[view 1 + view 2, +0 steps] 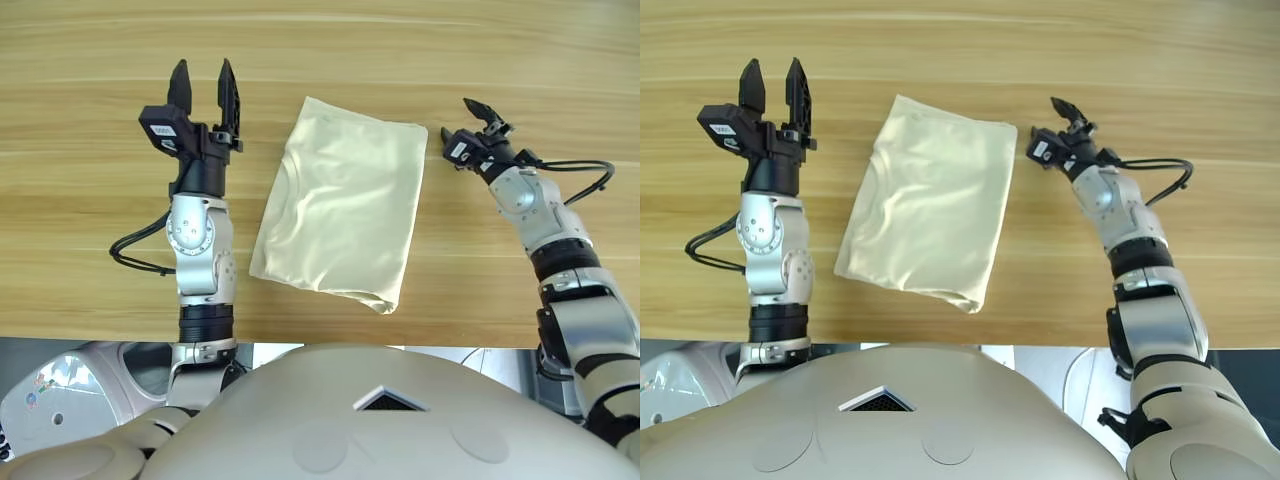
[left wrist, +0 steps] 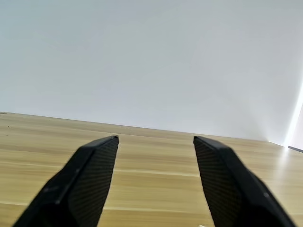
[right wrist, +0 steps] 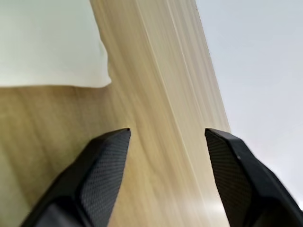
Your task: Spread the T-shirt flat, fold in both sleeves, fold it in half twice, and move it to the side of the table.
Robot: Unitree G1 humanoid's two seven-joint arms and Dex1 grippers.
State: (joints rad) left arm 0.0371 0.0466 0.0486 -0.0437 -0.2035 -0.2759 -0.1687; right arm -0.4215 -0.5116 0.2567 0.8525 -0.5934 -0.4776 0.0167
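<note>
Wooden and pale, the table (image 1: 100, 60) is the biggest thing here, its planks running across from the robot's left to its right. The shirt lies on it with bare wood on every side.

Cream-coloured cloth comes next: the T-shirt (image 1: 340, 205) lies near the middle of the table, between the two arms and touching neither. It is folded into a compact, roughly rectangular packet and sits slightly askew to the table's edge. No sleeves stick out. A curved seam shows along the edge on the robot's left, soft creases run down its length, and the near corner on the robot's right bulges a little where the layers do not lie quite flat. Judging by that shape, the folding looks done, and what remains is moving it to the side.

That would explain the arms' placement, one on each side of the packet, close enough to take an edge. The left claw (image 1: 204, 75) is raised beside the shirt's far left corner, its fingers spread and pointing away from the robot, holding nothing. The right claw (image 1: 462, 120) is just beside the far right corner, likewise spread and empty.
</note>
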